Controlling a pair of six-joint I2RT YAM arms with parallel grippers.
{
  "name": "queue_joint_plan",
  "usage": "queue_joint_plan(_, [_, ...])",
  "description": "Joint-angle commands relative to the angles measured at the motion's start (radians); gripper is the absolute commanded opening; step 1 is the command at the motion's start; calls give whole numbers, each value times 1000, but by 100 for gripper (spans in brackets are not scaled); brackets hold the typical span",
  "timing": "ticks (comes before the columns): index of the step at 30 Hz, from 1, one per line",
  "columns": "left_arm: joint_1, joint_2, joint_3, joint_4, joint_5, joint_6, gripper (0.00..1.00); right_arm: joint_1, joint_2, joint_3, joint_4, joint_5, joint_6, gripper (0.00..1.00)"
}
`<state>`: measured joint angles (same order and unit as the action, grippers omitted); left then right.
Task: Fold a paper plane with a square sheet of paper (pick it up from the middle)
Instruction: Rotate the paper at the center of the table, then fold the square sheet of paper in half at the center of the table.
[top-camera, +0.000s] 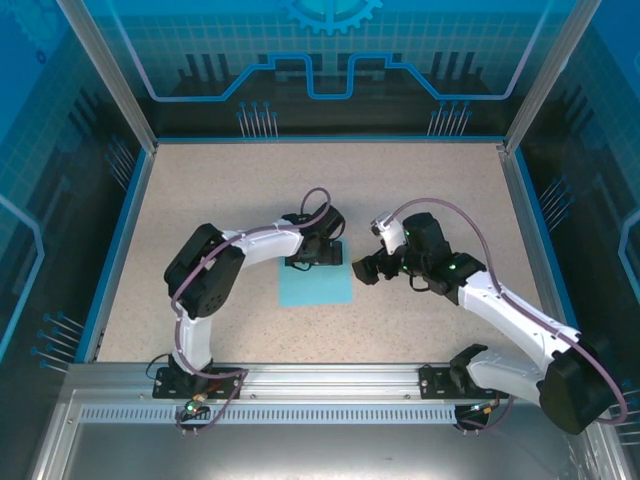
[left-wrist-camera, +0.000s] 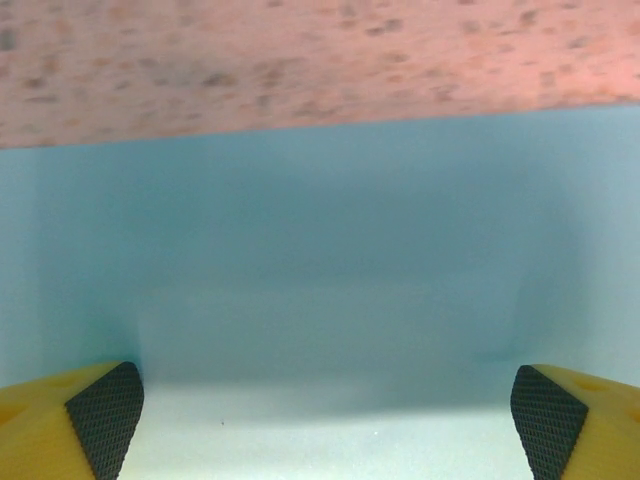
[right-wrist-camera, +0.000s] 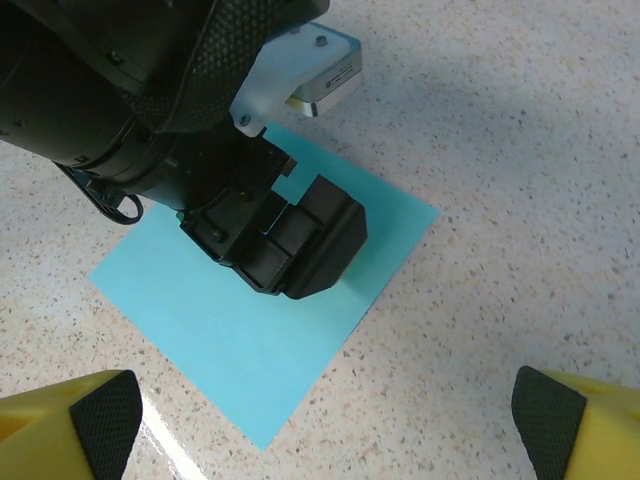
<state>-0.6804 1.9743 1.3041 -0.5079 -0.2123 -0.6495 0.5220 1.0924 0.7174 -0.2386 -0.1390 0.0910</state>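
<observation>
Square sheet of paper (top-camera: 315, 285): flat on speckled surface (top-camera: 430, 200), about the middle, between the two arms. Light blue, sharp corners, no crease visible.

Left gripper (left-wrist-camera: 325, 420): wide open, pointing straight down over the sheet's far half. From left wrist view, yellow fingers with black pads (left-wrist-camera: 105, 415) spread to both lower corners, plain blue paper beneath and between them, the sheet's far edge and bare surface beyond. Very close to the paper; contact or not, cannot tell. Nothing gripped.

Right gripper (right-wrist-camera: 325, 420): wide open too, nothing between the pads. In top view just beside the sheet's right edge, raised off the surface. From right wrist view, aimed at the sheet, with the left arm's black wrist housing over the paper and one paper corner toward the camera.
</observation>
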Motion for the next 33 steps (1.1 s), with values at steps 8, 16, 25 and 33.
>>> queue_joint_plan(8, [-30, 67, 137, -76, 93, 10, 99, -32, -71, -77, 9, -111, 149, 99])
queue_joint_plan(16, [62, -87, 107, -146, 74, 95, 99, 41, -24, -29, -20, -71, 317, 99])
queue_joint_plan(25, [220, -404, -103, -156, 203, 185, 99, 182, 255, 235, -262, 113, 627, 99])
queue_joint_plan(33, [353, -596, -321, -104, 439, 216, 99, 298, 454, 391, -343, 269, 845, 99])
